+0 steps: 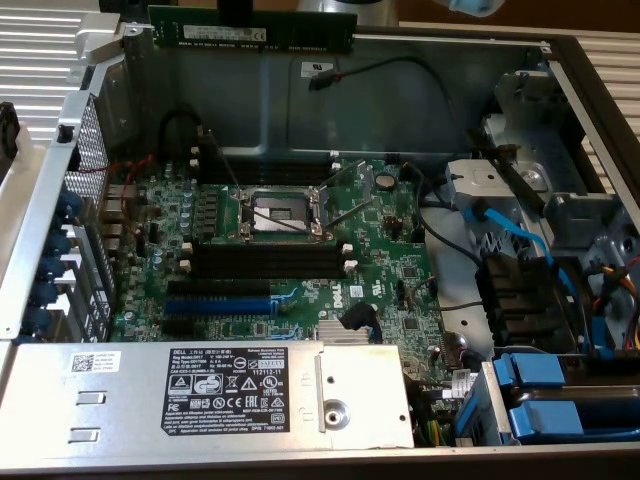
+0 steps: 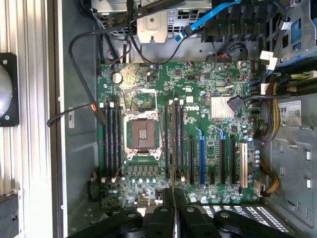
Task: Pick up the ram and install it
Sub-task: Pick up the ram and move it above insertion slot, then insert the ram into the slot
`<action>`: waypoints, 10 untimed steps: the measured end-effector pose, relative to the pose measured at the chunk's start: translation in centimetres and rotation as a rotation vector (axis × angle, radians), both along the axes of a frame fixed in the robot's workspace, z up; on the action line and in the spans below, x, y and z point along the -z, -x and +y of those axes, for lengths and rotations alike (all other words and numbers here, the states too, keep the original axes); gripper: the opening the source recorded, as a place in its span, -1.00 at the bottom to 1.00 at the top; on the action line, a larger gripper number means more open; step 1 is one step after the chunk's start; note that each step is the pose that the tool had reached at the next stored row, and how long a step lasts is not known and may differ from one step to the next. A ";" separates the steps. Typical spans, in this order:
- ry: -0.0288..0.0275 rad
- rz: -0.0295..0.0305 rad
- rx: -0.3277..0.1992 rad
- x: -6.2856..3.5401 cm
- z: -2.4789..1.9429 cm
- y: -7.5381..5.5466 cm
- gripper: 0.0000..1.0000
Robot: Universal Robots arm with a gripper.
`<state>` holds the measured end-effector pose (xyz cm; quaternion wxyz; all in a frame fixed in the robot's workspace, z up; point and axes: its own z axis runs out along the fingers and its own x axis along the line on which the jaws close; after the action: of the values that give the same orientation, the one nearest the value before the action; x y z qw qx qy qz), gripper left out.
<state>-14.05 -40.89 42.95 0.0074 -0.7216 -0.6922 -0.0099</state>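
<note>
Black metal hand (image 2: 174,209), its two fingers (image 2: 167,206) pressed together on the ram, which they pinch by its upper long edge; it appears edge-on as a thin strip between them. In the exterior view the hand (image 1: 236,12) holds the ram (image 1: 252,28) level at the top of the picture, above the far wall of the open computer case (image 1: 420,100) and well apart from the board beneath. The ram is a flat, narrow, dark green stick with a white label strip facing the camera. Beneath the hand lies the green motherboard (image 2: 218,79), matt and densely studded. It carries a square silver processor socket (image 1: 278,212) flanked by long black memory slots (image 1: 265,262) with white end clips. Nearby are a blue slot (image 1: 215,303), a ribbed heat sink (image 2: 221,106), a grey metal power supply (image 1: 120,395) and blue cables (image 1: 510,235).
</note>
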 end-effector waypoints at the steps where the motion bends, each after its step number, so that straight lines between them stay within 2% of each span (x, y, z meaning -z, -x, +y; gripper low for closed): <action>1: 0.0001 0.0001 0.000 0.00 0.00 0.0 -0.76; 10: 0.0001 0.0000 0.000 0.00 0.00 0.0 -0.76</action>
<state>-14.05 -40.89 42.95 0.0074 -0.7217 -0.6921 -0.0099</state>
